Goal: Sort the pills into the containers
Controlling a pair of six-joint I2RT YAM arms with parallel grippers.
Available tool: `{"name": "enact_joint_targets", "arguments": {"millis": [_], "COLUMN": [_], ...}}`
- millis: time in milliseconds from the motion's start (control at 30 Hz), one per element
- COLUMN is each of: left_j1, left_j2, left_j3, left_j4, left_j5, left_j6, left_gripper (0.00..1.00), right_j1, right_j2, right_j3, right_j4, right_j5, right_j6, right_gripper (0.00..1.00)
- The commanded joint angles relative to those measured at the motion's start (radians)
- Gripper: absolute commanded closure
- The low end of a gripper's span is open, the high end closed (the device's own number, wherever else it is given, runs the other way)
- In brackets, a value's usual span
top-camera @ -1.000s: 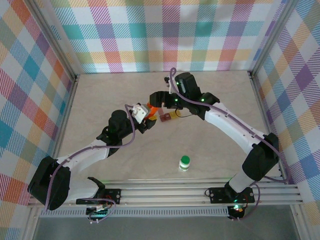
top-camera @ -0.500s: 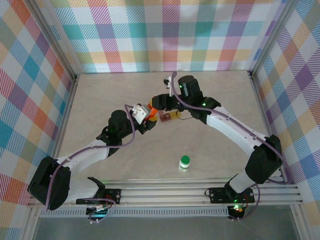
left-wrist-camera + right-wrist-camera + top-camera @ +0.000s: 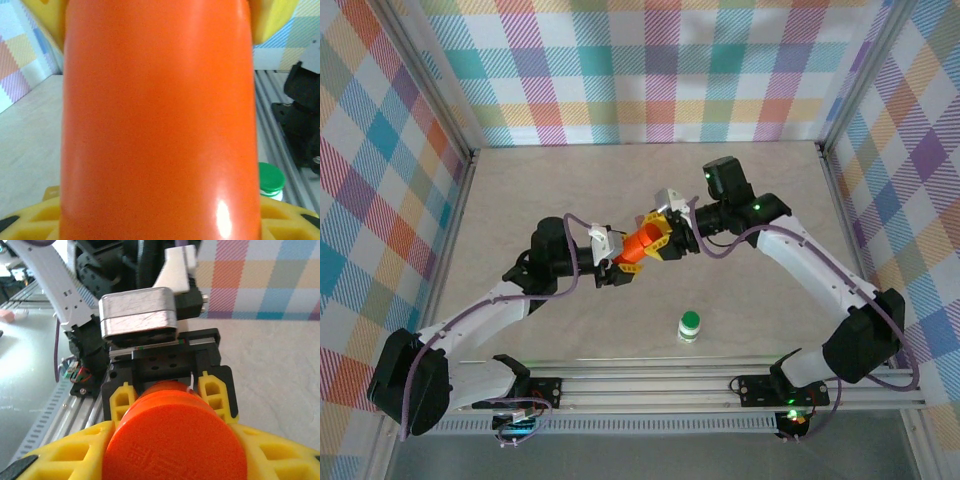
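Observation:
An orange bottle (image 3: 642,245) hangs level above the middle of the table, held between both arms. My left gripper (image 3: 629,258) is shut on its body, which looms close in the left wrist view (image 3: 160,120). My right gripper (image 3: 662,236) is shut on the bottle's orange cap (image 3: 175,445), with a yellow finger (image 3: 60,452) pressed against each side. Beyond the cap, the left gripper's yellow fingers (image 3: 215,392) clamp the bottle. A white bottle with a green cap (image 3: 690,326) stands upright on the table nearer the front, apart from both grippers. The pills are out of view.
The green-capped bottle (image 3: 270,179) stands just before the metal rail (image 3: 720,380) at the table's near edge. Checked walls close the left, back and right sides. Bare tabletop (image 3: 570,190) lies behind the arms.
The right gripper has closed on the orange cap. Both arms shifted, carrying the bottle right and toward the front. The left gripper kept its grip throughout.

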Motion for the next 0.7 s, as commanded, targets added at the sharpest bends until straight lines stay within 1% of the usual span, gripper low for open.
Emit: {"name": "enact_joint_targets", "arguments": {"millis": [0,133,200,233,300,333,467,500,667], "left_j1": [0.015,0.015,0.015,0.015,0.015,0.015,0.016,0.015,0.015], "left_j2": [0.007,0.008,0.007,0.008,0.007,0.006,0.001,-0.001,-0.004], "left_j3": [0.029,0.051,0.059,0.059,0.056,0.053,0.051,0.05,0.041], "left_j4": [-0.061,-0.121,-0.141,-0.141,-0.129,-0.123,-0.113,-0.11,-0.099], "left_j5": [0.112,0.147,0.161,0.161,0.154,0.151,0.149,0.147,0.128], "left_j6": [0.031,0.061,0.073,0.073,0.069,0.067,0.064,0.063,0.06], "left_gripper": [1.0,1.0,1.0,1.0,1.0,1.0,1.0,1.0,1.0], "right_j1": [-0.013,-0.013,-0.013,-0.013,-0.013,-0.013,-0.012,-0.013,-0.013], "right_j2": [-0.011,0.003,0.006,0.01,0.016,0.016,0.018,0.018,0.019], "right_j3": [0.039,0.073,0.076,0.081,0.093,0.093,0.084,0.082,0.081], "right_j4": [-0.127,-0.182,-0.183,-0.19,-0.201,-0.197,-0.186,-0.185,-0.18], "right_j5": [-0.124,-0.124,-0.117,-0.121,-0.124,-0.124,-0.107,-0.103,-0.081], "right_j6": [-0.235,-0.289,-0.289,-0.285,-0.274,-0.261,-0.234,-0.229,-0.204], "right_gripper": [0.74,0.75,0.73,0.7,0.56,0.52,0.41,0.36,0.19]}}
